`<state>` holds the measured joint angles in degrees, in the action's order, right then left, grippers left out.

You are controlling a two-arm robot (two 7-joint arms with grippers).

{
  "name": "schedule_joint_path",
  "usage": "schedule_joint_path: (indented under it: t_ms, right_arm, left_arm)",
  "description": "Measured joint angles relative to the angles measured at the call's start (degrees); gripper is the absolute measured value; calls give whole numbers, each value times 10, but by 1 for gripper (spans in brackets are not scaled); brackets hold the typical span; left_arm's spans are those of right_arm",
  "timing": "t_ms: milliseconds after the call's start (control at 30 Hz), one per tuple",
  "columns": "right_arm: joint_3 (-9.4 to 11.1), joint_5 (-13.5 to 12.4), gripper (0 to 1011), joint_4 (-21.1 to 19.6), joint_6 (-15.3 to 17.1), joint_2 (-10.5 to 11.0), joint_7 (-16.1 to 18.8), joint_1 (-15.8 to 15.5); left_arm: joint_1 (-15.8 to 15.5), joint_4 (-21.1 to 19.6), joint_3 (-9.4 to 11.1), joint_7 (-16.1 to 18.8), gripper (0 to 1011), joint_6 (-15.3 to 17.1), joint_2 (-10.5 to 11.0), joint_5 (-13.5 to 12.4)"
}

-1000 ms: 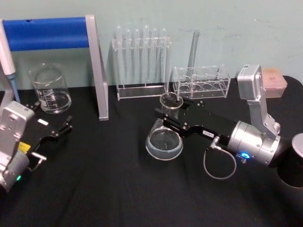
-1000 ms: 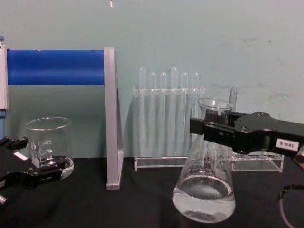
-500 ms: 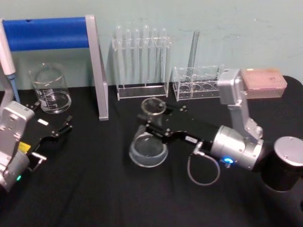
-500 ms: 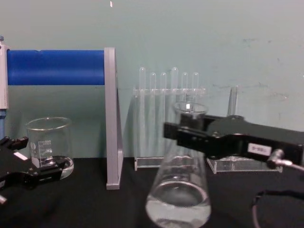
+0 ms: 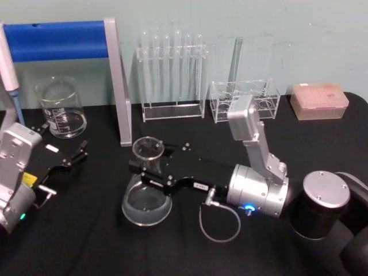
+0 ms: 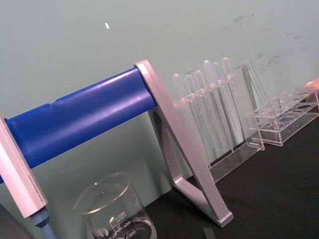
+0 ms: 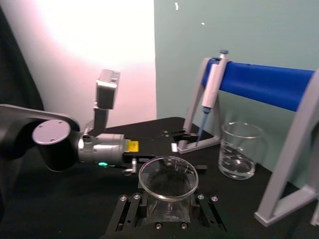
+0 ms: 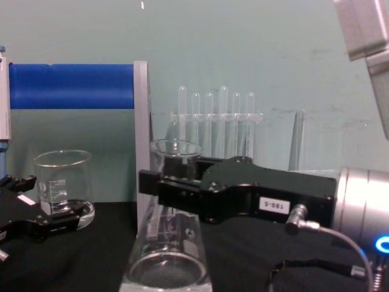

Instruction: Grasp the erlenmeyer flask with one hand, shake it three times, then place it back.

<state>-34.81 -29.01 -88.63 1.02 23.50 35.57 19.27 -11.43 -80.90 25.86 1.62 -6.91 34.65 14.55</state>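
Glassware lines the back of the black desk (image 5: 103,241): a rack of test tubes (image 5: 171,75), a lower clear rack (image 5: 244,100) with one tall tube standing in it, and a pink pipette-tip box (image 5: 319,100) at the far right. On the left stands a pipette stand (image 5: 57,40) with a blue bar and grey uprights, and a pipette (image 7: 209,94) hangs on it.

The erlenmeyer flask (image 5: 146,201) is out in front of the stand's grey upright, toward the middle of the desk, with a shallow layer of clear liquid in its wide base. The right gripper (image 5: 148,171) reaches across from the right, its black fingers (image 8: 159,182) clamped on the flask's neck just under the flared rim. I cannot tell whether the base touches the desk. A small white label (image 8: 272,205) on the gripper body reads something like "180-5", upside down from the chest view.

The left gripper (image 5: 75,156) rests low at the left edge, its fingers spread apart and holding nothing, just in front of a beaker (image 5: 60,109). The beaker's white graduations include 500 and 400. A yellow sticker (image 5: 29,179) sits on the left arm, but its writing is too small to read.
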Motion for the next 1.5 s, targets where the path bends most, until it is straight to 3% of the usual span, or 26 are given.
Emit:
schedule_joint_path:
  t_ms: [267,467,667,900,1167,1500]
  right_arm:
    - [-11,0,449,1,-1,-3,4,5]
    - [-2,5,449,7,-5,-4,-18,5]
    - [30,14,449,11,-4,-3,-68,-1]
    - [84,25,449,11,8,-5,-139,-16]
    - [129,37,449,10,16,-3,-189,-31]
    - [169,70,449,5,29,-6,-251,-46]
  left_arm:
    - [0,0,0,0,1001,0,0,0]
    - [0,0,0,0,1001,0,0,0]
    - [0,0,0,0,1001,0,0,0]
    - [0,0,0,0,1001,0,0,0]
    - [0,0,0,0,1001,0,0,0]
    - [0,0,0,0,1001,0,0,0]
